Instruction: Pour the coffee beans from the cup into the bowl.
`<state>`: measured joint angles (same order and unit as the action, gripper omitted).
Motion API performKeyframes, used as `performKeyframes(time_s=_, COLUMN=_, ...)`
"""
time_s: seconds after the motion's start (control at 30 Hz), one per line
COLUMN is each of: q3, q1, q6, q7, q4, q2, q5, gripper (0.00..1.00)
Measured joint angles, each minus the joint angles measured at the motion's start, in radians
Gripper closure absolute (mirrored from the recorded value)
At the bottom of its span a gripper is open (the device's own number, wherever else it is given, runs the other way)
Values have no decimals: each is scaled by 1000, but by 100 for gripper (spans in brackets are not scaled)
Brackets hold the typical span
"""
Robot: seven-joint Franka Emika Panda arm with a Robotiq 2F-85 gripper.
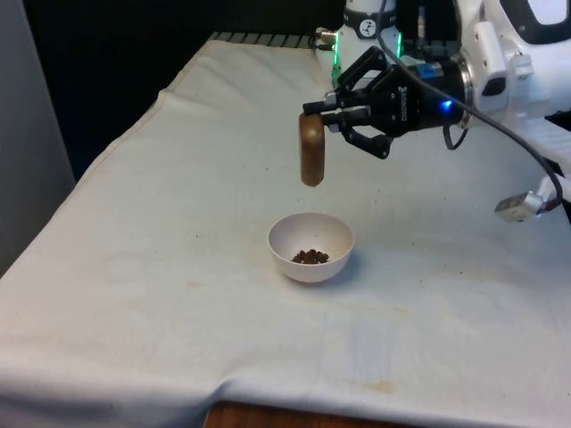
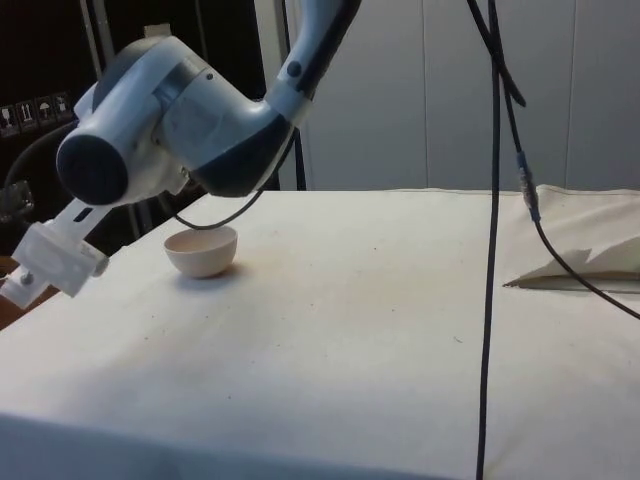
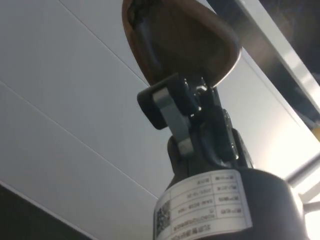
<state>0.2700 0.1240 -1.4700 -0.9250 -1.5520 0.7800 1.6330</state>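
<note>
My gripper [image 1: 319, 114] holds the cup [image 1: 311, 150] tight, tipped upside down above the bowl [image 1: 310, 247]. Beans [image 1: 310, 257] lie in the bowl. I think pouring is nearly done.

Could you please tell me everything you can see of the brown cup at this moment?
The cup is small, brown and smooth, perhaps wood. The gripper holds it by its upper end, hanging in the air, mouth down, above the white bowl and slightly toward the front view's left. Nothing else touches it. Dark coffee beans lie in the bowl.
</note>
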Motion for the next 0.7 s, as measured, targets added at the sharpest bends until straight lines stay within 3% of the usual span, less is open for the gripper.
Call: performKeyframes(time_s=0.7, q3=63, q1=13, q6=173, q7=5, q4=29, q2=86, q5=143, gripper=100)
